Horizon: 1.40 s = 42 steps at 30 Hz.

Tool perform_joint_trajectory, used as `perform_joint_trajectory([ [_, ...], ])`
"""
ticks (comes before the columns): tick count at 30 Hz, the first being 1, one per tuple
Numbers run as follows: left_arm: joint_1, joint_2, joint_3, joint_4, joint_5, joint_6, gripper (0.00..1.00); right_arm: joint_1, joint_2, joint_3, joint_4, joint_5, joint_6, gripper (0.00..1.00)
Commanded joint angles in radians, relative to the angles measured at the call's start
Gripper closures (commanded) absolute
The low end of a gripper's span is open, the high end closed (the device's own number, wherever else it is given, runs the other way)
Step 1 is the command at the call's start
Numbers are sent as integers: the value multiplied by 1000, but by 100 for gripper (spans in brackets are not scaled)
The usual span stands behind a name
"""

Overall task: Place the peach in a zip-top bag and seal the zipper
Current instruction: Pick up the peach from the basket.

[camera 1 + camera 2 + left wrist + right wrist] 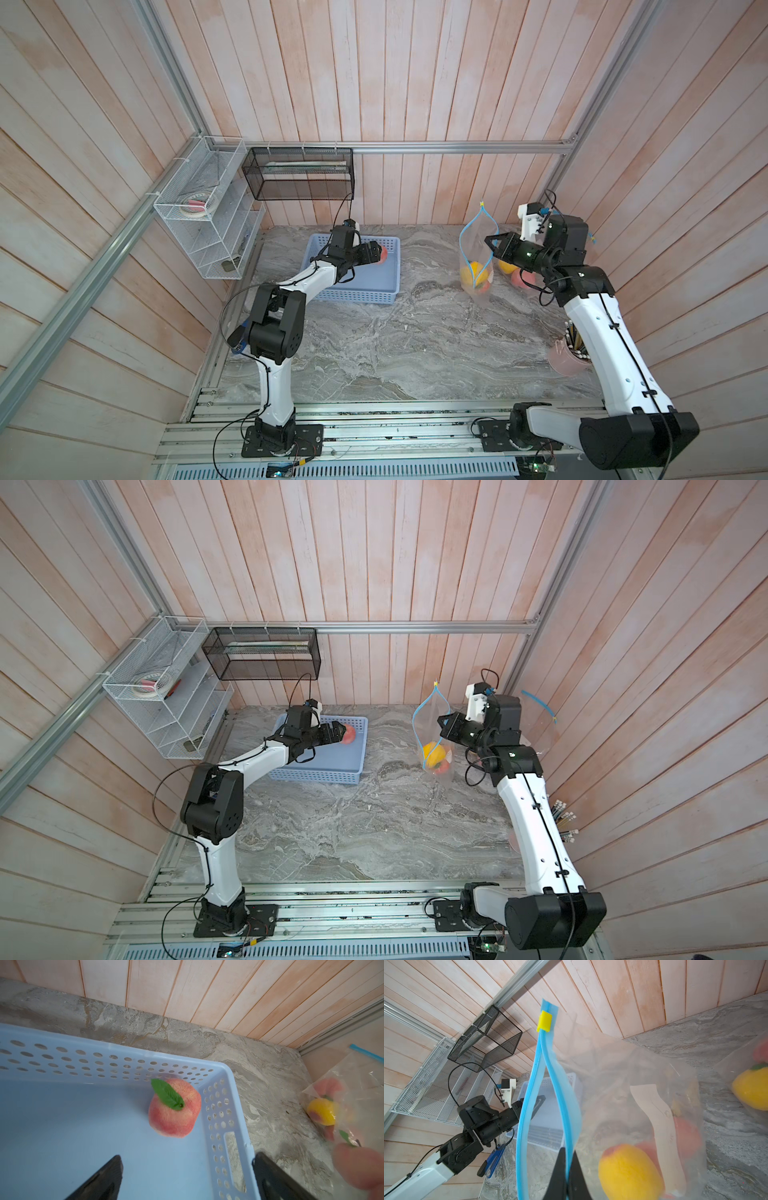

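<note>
1. One peach (174,1107) sits leaf-up in a corner of the blue basket (228,1070), just beside two perforated walls.
2. The left gripper (188,1156) hovers short of it, jaws spread wide and empty. I judge it should shift inward so both fingers clear the side wall, straddle the fruit, then close gently.
3. The right gripper (568,1152) is pinched tight on one blue lip of the zip-top bag (623,1076). Hold it high so the mouth gapes.

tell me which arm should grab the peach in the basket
Left: the left gripper is open close to the peach in the basket; the right gripper is shut on the zipper edge of the bag.
</note>
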Motion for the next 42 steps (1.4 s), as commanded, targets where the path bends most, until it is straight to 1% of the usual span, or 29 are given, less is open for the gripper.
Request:
perform_joint_trajectory([
  [1, -5, 81, 100, -63, -18, 52, 1, -1, 14, -46, 15, -41, 0, 100],
  [5, -19, 181, 216, -100, -100, 81, 1, 5, 25, -102, 87, -96, 29, 100],
  [8, -27, 240, 273, -112, -120, 77, 2, 10, 38, -123, 106, -105, 44, 100],
  [11, -34, 293, 328, -142, -119, 95, 5, 19, 39, -149, 128, -111, 57, 100],
  [15, -36, 350, 397, -190, -80, 135, 14, 30, 47, -169, 148, -111, 74, 100],
  [21, -36, 360, 398, -187, -68, 154, 21, 48, 60, -178, 164, -110, 84, 100],
  [27, -36, 357, 396, -185, -69, 162, 34, 53, 58, -181, 166, -104, 87, 100],
  [31, -35, 325, 376, -176, -74, 165, 39, 54, 55, -184, 160, -98, 87, 100],
  [34, -33, 255, 324, -153, -74, 159, 39, 56, 50, -187, 160, -97, 87, 100],
  [37, -31, 136, 221, -102, -46, 156, 40, 61, 50, -187, 158, -95, 87, 100],
  [42, -32, -114, 15, -19, -3, 145, 41, 88, 56, -182, 180, -95, 93, 100],
])
